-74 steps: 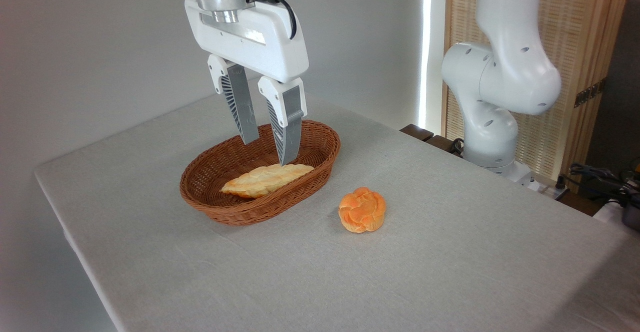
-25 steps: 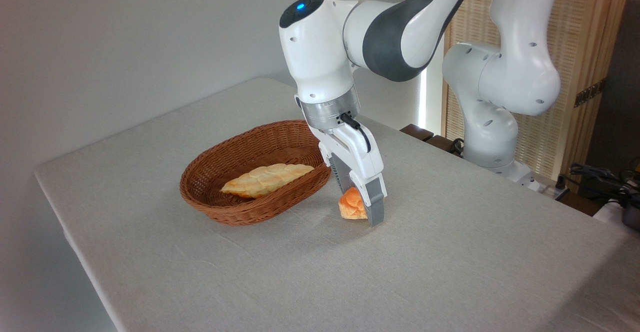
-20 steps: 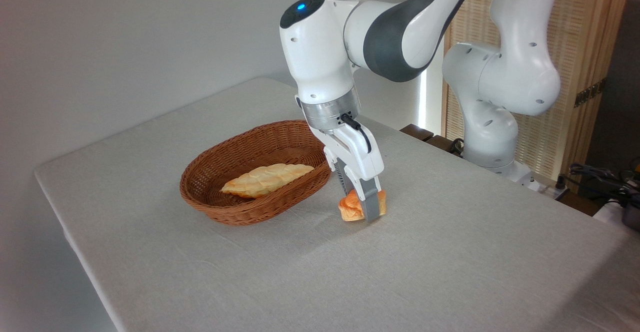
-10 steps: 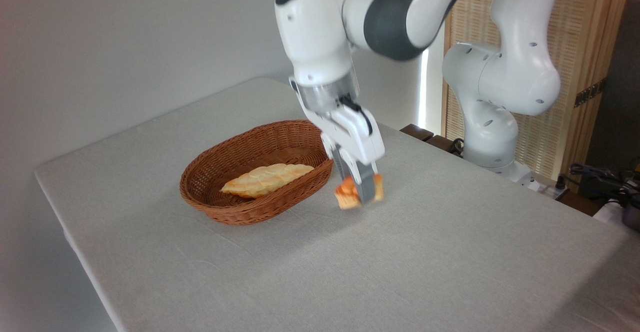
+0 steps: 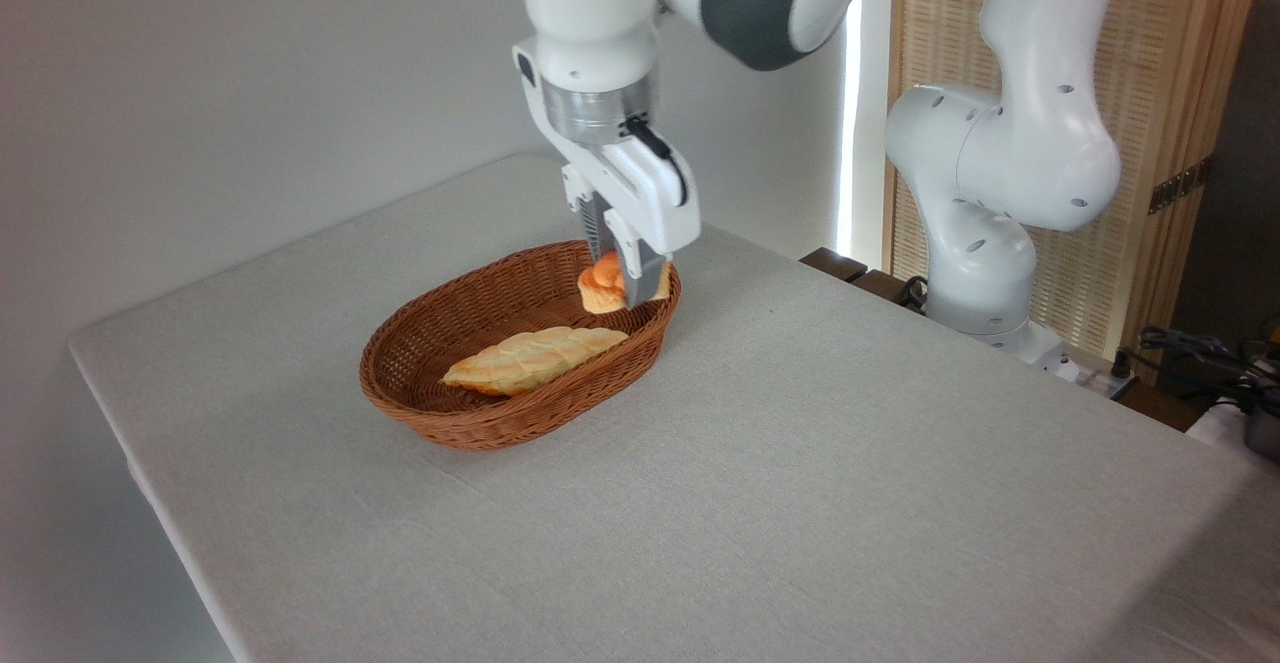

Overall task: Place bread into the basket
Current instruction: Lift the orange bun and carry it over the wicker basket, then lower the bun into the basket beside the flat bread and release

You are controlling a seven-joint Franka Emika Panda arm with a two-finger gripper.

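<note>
The bread [image 5: 603, 286], a small orange-golden bun, hangs in the air over the right end of the basket [image 5: 470, 425], an oval brown wicker basket on the grey table. My gripper [image 5: 625, 293] is opening around the bread, with its near finger covering the bun's right half. The bun sits just above the basket's right rim and does not touch the bottom.
A long pale braided loaf [image 5: 533, 357] lies inside the basket along its middle. The arm's white base [image 5: 985, 193] stands at the table's far right edge. The table's left and front edges drop off close by.
The gripper came down from above the basket, closed on the bread on the table, lifted it and carried it up and left over the basket's right end.
</note>
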